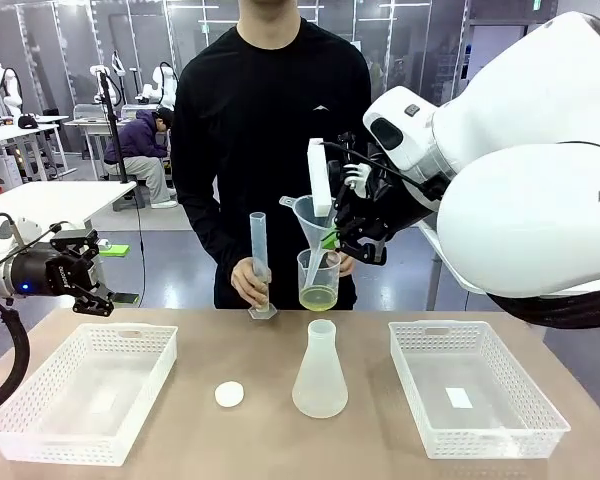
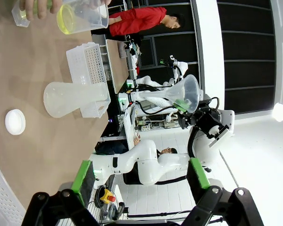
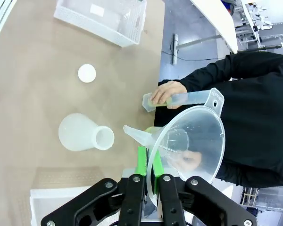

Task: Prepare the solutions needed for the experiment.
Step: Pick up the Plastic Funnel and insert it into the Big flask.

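At the left, the left gripper (image 1: 98, 272) hangs with jaws wide and empty. The person steadies a cylinder (image 1: 259, 255) on the table (image 1: 260, 440) and holds a beaker (image 1: 318, 270), with the solution (image 1: 318, 297) shallow inside it, just beyond the flask (image 1: 320, 375). The right gripper (image 3: 148, 162) has its jaws clamped on the wall of the funnel (image 1: 310, 215). It should probably seat the stem squarely in the flask's neck, gently, since the flask looks easy to tip.

Flask (image 1: 320, 372) between left basket (image 1: 130, 333) and right basket (image 1: 435, 327), cap (image 1: 229, 394) beside it, solution (image 1: 318, 297) in beaker (image 1: 332, 275), funnel (image 1: 305, 212) above
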Available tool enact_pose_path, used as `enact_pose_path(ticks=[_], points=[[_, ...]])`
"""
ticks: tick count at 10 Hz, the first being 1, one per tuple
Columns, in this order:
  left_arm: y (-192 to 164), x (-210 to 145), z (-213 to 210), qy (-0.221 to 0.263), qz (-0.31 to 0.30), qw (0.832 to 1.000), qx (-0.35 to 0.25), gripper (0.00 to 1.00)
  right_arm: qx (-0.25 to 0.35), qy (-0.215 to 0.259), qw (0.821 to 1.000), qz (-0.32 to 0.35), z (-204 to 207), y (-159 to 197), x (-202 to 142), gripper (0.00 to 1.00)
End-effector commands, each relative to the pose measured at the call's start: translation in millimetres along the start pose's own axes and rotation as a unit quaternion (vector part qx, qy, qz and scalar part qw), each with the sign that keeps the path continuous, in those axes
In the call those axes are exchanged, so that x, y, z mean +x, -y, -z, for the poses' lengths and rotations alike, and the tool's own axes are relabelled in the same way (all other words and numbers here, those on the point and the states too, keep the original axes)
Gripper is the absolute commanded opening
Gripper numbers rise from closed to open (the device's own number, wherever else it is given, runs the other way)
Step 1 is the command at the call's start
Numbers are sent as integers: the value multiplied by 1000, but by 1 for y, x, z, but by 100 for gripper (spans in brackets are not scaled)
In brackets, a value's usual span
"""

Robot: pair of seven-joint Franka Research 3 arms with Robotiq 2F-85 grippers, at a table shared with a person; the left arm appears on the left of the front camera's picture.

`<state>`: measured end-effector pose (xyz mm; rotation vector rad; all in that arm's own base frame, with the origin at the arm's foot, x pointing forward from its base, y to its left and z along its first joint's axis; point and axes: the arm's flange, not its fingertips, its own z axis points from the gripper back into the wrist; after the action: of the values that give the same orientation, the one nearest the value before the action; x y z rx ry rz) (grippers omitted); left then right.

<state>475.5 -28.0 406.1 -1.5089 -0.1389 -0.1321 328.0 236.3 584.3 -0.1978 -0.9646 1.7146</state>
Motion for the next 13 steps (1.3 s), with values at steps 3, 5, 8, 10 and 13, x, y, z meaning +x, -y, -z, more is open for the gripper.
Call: enact_pose_path(ticks=[3,5,8,10,13], points=[[2,1,0,5,2,1000,-1,100,0,-2,1000,0,0,0,-1,5],[2,1,0,5,2,1000,-1,100,18,-4,1000,2,8,-9,-7,5],[2,1,0,5,2,1000,-1,100,14,-21,999,20,23,-22,-19,5],[2,1,0,5,2,1000,-1,100,8,-29,999,25,35,-26,-24,5],[2,1,0,5,2,1000,-1,100,15,-25,999,44,51,-27,-30,5]])
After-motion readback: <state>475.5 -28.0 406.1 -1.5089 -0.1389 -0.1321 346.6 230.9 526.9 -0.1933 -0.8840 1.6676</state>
